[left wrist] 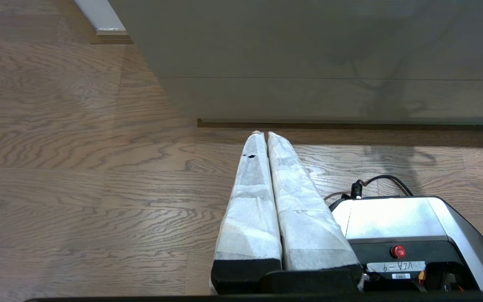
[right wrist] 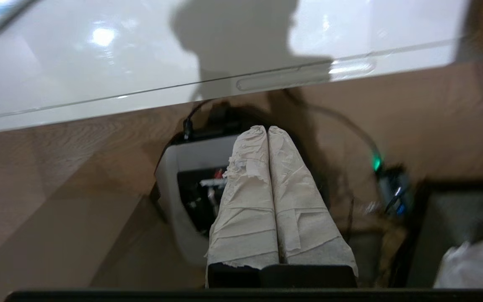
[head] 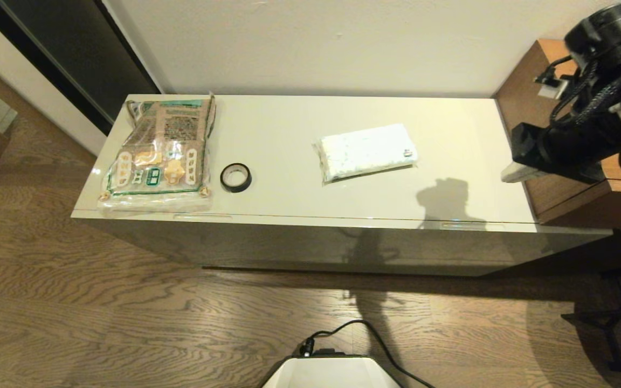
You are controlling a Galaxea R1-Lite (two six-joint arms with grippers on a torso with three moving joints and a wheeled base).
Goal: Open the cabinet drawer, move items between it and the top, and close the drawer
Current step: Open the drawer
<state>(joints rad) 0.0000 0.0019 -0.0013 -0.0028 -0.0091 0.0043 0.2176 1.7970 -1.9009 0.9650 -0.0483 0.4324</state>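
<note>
The cabinet drawer [head: 299,245] is shut, its plain front flush under the top [head: 289,124]. On the top lie the brown-and-green packet [head: 162,153] at the left end, the black tape roll [head: 235,177] beside it, and the white soft pack [head: 365,152] right of the middle. My right gripper [head: 512,173] hangs shut and empty over the top's right end, apart from the pack; the right wrist view shows its wrapped fingers [right wrist: 266,129] pressed together. Well above the floor, my left gripper [left wrist: 263,134] is shut and empty, facing the cabinet front [left wrist: 308,42].
The taller brown wooden unit [head: 564,188] stands against the cabinet's right end, under my right arm. My own base [head: 332,374] sits on the wooden floor before the cabinet. A recessed grip [right wrist: 304,76] shows along the top's front edge.
</note>
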